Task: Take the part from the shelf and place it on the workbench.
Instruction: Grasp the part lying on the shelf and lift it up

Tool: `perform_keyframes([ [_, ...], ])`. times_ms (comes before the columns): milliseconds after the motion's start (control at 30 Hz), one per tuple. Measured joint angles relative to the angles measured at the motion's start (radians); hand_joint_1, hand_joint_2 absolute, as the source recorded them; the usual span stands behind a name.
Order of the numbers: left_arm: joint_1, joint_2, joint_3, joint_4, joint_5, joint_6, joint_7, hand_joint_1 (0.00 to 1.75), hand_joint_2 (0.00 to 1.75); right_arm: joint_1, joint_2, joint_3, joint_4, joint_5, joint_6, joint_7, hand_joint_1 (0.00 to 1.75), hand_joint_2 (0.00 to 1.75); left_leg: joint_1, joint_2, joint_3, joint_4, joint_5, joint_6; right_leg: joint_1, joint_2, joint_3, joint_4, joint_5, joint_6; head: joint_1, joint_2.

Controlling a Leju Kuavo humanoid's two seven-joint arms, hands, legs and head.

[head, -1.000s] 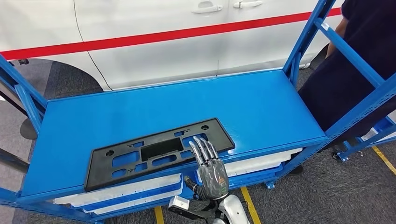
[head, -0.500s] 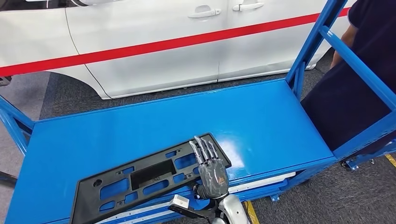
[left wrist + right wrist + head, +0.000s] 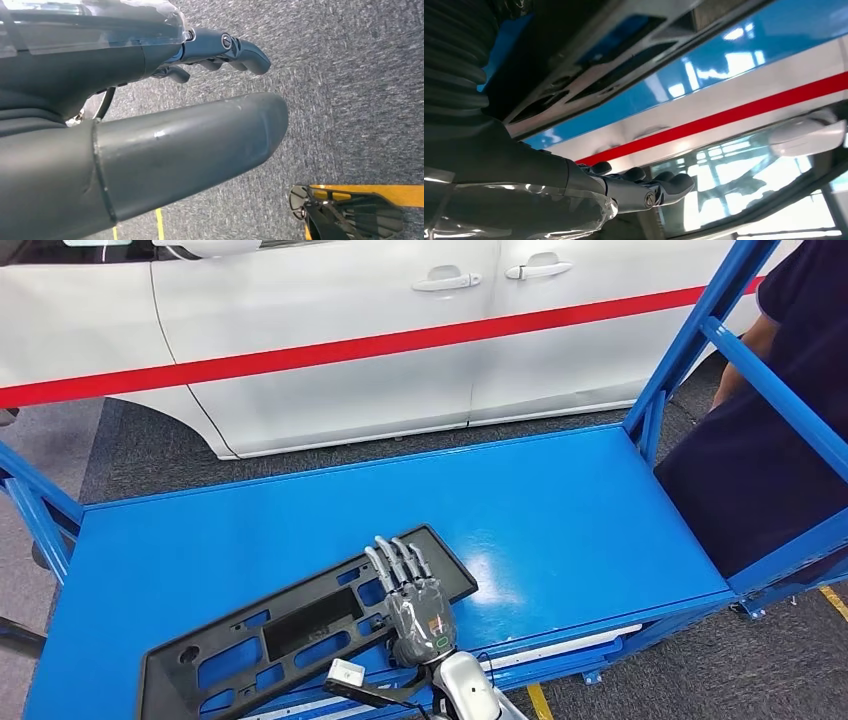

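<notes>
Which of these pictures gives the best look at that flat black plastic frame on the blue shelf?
The head view: the black frame lies nearly whole on the blue shelf, cutouts plain, with the right hand on it. The right wrist view shows a blurred close-up strip of it. The left wrist view looks at floor.

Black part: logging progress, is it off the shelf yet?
Not fully: the black part lies flat on the blue shelf, its near edge overhanging, right hand on it.

Most of the blue shelf deck [image 3: 560,510] is left bare to the right of and behind the black part [image 3: 300,625]. The right side is blocked by a blue upright [image 3: 700,335] and a person [image 3: 770,420]; the far side is walled by a white car [image 3: 300,330].
</notes>
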Motion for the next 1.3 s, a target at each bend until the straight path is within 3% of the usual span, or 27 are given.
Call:
perform_keyframes([
  [33,0.0,0.0,0.0,0.0,-0.001,0.0,0.0,0.0,0.0,-0.004,-0.006,0.016,0.007,0.0,0.0,0.003,0.11,1.75,0.0,0.0,0.001,0.0,-0.001,0.001,-0.002,0.0,-0.027,0.049,-0.012,0.002,0.0,0.0],
  [67,0.0,0.0,0.0,0.0,-0.002,0.0,0.0,0.0,0.0,-0.008,-0.011,0.028,0.012,0.0,0.0,0.006,0.14,1.75,0.0,0.0,0.002,0.0,-0.002,0.001,-0.005,0.0,-0.036,0.06,-0.002,0.004,0.0,0.0],
  [100,0.001,0.0,0.0,0.0,-0.002,0.0,0.0,0.0,0.0,-0.011,-0.015,0.038,0.015,0.0,0.0,0.007,0.15,1.75,0.0,-0.001,0.005,0.001,-0.004,0.0,-0.007,-0.001,-0.026,0.031,0.027,0.004,0.0,0.0],
  [167,0.001,-0.001,0.0,0.0,-0.002,-0.001,-0.001,0.0,0.0,-0.017,-0.019,0.053,0.02,0.0,0.0,0.008,0.15,1.75,0.0,-0.002,0.013,0.001,-0.01,-0.006,-0.01,-0.001,0.034,-0.102,0.101,0.0,0.0,0.0],
  [200,0.0,-0.001,0.0,0.0,-0.003,-0.001,-0.001,0.0,0.0,-0.021,-0.021,0.06,0.023,0.0,0.0,0.01,0.17,1.75,-0.001,-0.003,0.015,0.002,-0.013,-0.01,-0.008,-0.001,0.062,-0.163,0.122,-0.003,0.0,0.0],
  [233,-0.001,-0.001,0.0,0.0,-0.004,-0.002,-0.001,0.0,0.0,-0.025,-0.023,0.068,0.026,0.0,0.0,0.014,0.29,1.75,-0.003,-0.003,0.015,0.003,-0.015,-0.016,-0.006,0.0,0.078,-0.199,0.131,-0.006,0.0,0.0],
  [267,-0.002,-0.001,0.0,0.0,-0.007,-0.003,-0.002,0.0,0.0,-0.032,-0.025,0.079,0.031,0.0,0.0,0.022,0.54,1.75,-0.004,-0.004,0.014,0.003,-0.015,-0.022,-0.003,0.0,0.084,-0.213,0.128,-0.009,0.0,0.0],
  [333,-0.003,-0.001,0.001,0.0,-0.017,-0.005,-0.004,0.0,0.0,-0.055,-0.029,0.115,0.048,0.0,0.0,0.045,1.19,1.75,-0.003,-0.003,0.014,0.001,-0.016,-0.035,-0.003,0.002,0.085,-0.221,0.13,-0.017,0.0,0.0],
  [367,-0.003,-0.001,0.001,0.0,-0.023,-0.006,-0.004,0.0,0.0,-0.07,-0.031,0.138,0.061,0.0,0.0,0.055,1.43,1.75,-0.002,-0.003,0.013,0.007,-0.023,-0.04,-0.005,0.001,0.088,-0.226,0.132,-0.023,0.0,0.0],
  [433,-0.004,-0.002,0.001,0.0,-0.035,-0.01,-0.006,0.0,0.0,-0.103,-0.032,0.186,0.094,0.0,0.0,0.065,1.61,1.75,0.001,-0.004,-0.016,0.072,-0.065,-0.048,-0.009,-0.001,0.091,-0.235,0.137,-0.034,0.0,0.0],
  [500,-0.004,-0.003,0.002,0.0,-0.044,-0.013,-0.007,0.0,0.0,-0.137,-0.03,0.233,0.138,0.0,0.0,0.066,1.62,1.75,0.002,-0.004,-0.075,0.198,-0.126,-0.054,-0.007,-0.001,0.09,-0.235,0.138,-0.04,0.0,0.0],
  [533,-0.004,-0.003,0.002,0.0,-0.047,-0.014,-0.008,0.0,0.0,-0.154,-0.027,0.255,0.163,0.0,0.0,0.065,1.62,1.75,0.002,-0.004,-0.1,0.25,-0.142,-0.056,-0.006,-0.001,0.089,-0.234,0.137,-0.041,0.0,0.0],
  [567,-0.004,-0.003,0.003,0.0,-0.05,-0.014,-0.008,0.0,0.0,-0.17,-0.024,0.277,0.189,0.0,0.0,0.064,1.62,1.75,0.002,-0.004,-0.112,0.273,-0.14,-0.057,-0.005,-0.001,0.089,-0.233,0.137,-0.042,0.0,0.0],
  [600,-0.004,-0.003,0.004,0.0,-0.053,-0.015,-0.009,0.0,0.0,-0.184,-0.021,0.297,0.212,0.0,0.001,0.062,1.62,1.75,0.002,-0.004,-0.106,0.256,-0.118,-0.057,-0.004,-0.001,0.089,-0.231,0.136,-0.042,0.0,0.0],
  [700,-0.005,-0.003,0.007,0.0,-0.057,-0.016,-0.009,0.0,0.0,-0.217,-0.01,0.343,0.255,0.0,0.003,0.064,1.62,1.75,0.0,-0.003,-0.022,0.07,-0.023,-0.048,-0.002,0.001,0.092,-0.224,0.131,-0.037,0.0,0.0],
  [767,-0.006,-0.004,0.009,0.0,-0.059,-0.018,-0.009,0.0,0.0,-0.229,-0.007,0.362,0.267,0.0,0.004,0.068,1.61,1.75,-0.005,-0.005,0.005,0.008,-0.009,-0.039,0.001,0.001,0.09,-0.222,0.13,-0.029,0.0,0.0],
  [833,-0.006,-0.005,0.012,0.0,-0.06,-0.019,-0.009,0.0,0.0,-0.237,-0.006,0.375,0.273,0.0,0.004,0.071,1.6,1.75,-0.006,-0.006,0.007,0.002,-0.006,-0.029,0.003,0.001,0.09,-0.224,0.132,-0.019,0.0,0.0],
  [900,-0.005,-0.006,0.016,0.0,-0.062,-0.019,-0.008,0.0,0.0,-0.243,-0.005,0.384,0.277,0.0,0.005,0.076,1.61,1.75,-0.001,-0.003,0.01,-0.007,0.001,-0.016,0.002,0.001,0.084,-0.205,0.115,-0.009,0.0,0.0],
  [933,-0.006,-0.007,0.018,0.0,-0.063,-0.02,-0.008,0.0,0.0,-0.245,-0.005,0.387,0.28,0.0,0.005,0.081,1.61,1.75,0.001,-0.002,0.011,-0.012,0.004,-0.01,0.001,0.0,0.068,-0.17,0.091,-0.004,0.0,0.0],
  [1000,-0.006,-0.008,0.022,0.0,-0.067,-0.021,-0.007,0.0,0.0,-0.246,-0.007,0.394,0.284,0.0,0.008,0.096,1.61,1.75,0.002,0.0,0.009,-0.013,0.006,-0.004,-0.003,-0.001,0.012,-0.047,0.026,0.004,0.0,0.0],
  [1033,-0.005,-0.008,0.024,0.0,-0.068,-0.021,-0.007,0.0,0.0,-0.246,-0.008,0.399,0.285,0.0,0.011,0.11,1.61,1.75,0.001,0.001,0.008,-0.013,0.006,-0.004,-0.005,-0.001,-0.017,0.013,0.003,0.006,0.0,0.0],
  [1067,-0.005,-0.008,0.026,0.0,-0.071,-0.022,-0.007,0.0,0.0,-0.247,-0.009,0.405,0.285,0.0,0.016,0.126,1.6,1.75,0.001,0.001,0.008,-0.012,0.006,-0.004,-0.007,-0.001,-0.034,0.047,-0.002,0.008,0.0,0.0],
  [1100,-0.005,-0.008,0.027,0.0,-0.073,-0.024,-0.006,0.0,0.0,-0.248,-0.011,0.415,0.284,0.0,0.022,0.144,1.59,1.75,0.001,0.0,0.009,-0.012,0.005,-0.004,-0.009,-0.001,-0.033,0.044,0.013,0.009,0.0,0.0],
  [1133,-0.005,-0.009,0.028,0.0,-0.075,-0.026,-0.006,0.0,0.0,-0.25,-0.012,0.426,0.283,0.0,0.031,0.16,1.58,1.75,0.001,-0.001,0.011,-0.011,0.004,-0.005,-0.01,-0.001,-0.011,0.0,0.045,0.008,0.0,0.0],
  [1200,-0.005,-0.012,0.03,0.0,-0.077,-0.029,-0.007,0.0,0.0,-0.255,-0.016,0.446,0.276,0.0,0.051,0.181,1.61,1.75,0.0,-0.004,0.013,-0.008,0.0,-0.011,-0.01,-0.002,0.056,-0.14,0.109,0.002,0.0,0.0],
  [1233,-0.006,-0.013,0.031,0.0,-0.078,-0.031,-0.008,0.0,0.0,-0.256,-0.017,0.452,0.271,0.0,0.059,0.185,1.65,1.75,-0.002,-0.006,0.012,-0.006,-0.002,-0.016,-0.008,-0.002,0.08,-0.192,0.125,-0.002,0.0,0.0],
  [1300,-0.006,-0.015,0.032,0.0,-0.079,-0.031,-0.008,0.0,0.0,-0.257,-0.02,0.461,0.262,0.0,0.07,0.185,1.72,1.75,-0.004,-0.008,0.011,-0.005,-0.003,-0.028,-0.002,-0.001,0.092,-0.223,0.126,-0.009,0.0,0.0],
])
